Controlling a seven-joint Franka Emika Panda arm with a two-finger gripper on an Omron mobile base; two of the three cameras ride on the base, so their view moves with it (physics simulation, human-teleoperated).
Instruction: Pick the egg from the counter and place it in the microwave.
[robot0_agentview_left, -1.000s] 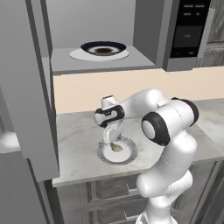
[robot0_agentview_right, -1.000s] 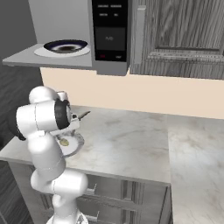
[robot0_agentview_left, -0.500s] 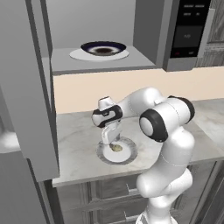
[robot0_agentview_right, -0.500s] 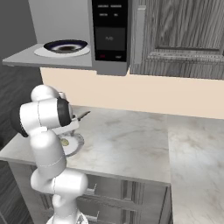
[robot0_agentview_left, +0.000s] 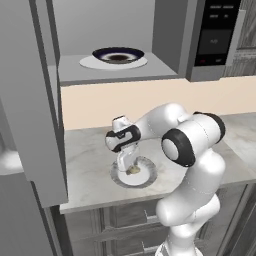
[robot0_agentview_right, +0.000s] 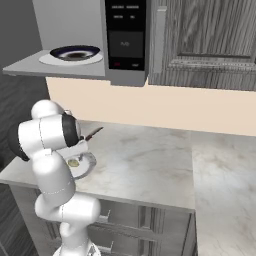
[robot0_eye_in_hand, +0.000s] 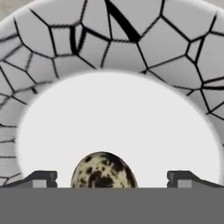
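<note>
Hovering low over plate (robot0_agentview_left: 145, 175), gripper (robot0_eye_in_hand: 112, 179) spread wide | straddling speckled egg (robot0_eye_in_hand: 103, 171) without touching | egg lying on plate on counter (robot0_agentview_left: 90, 160) | microwave (robot0_agentview_left: 120, 70) standing open above

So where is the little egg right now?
The egg lies on the white plate on the counter, below the open microwave. In the hand view it sits between the fingertips of the open gripper.
</note>
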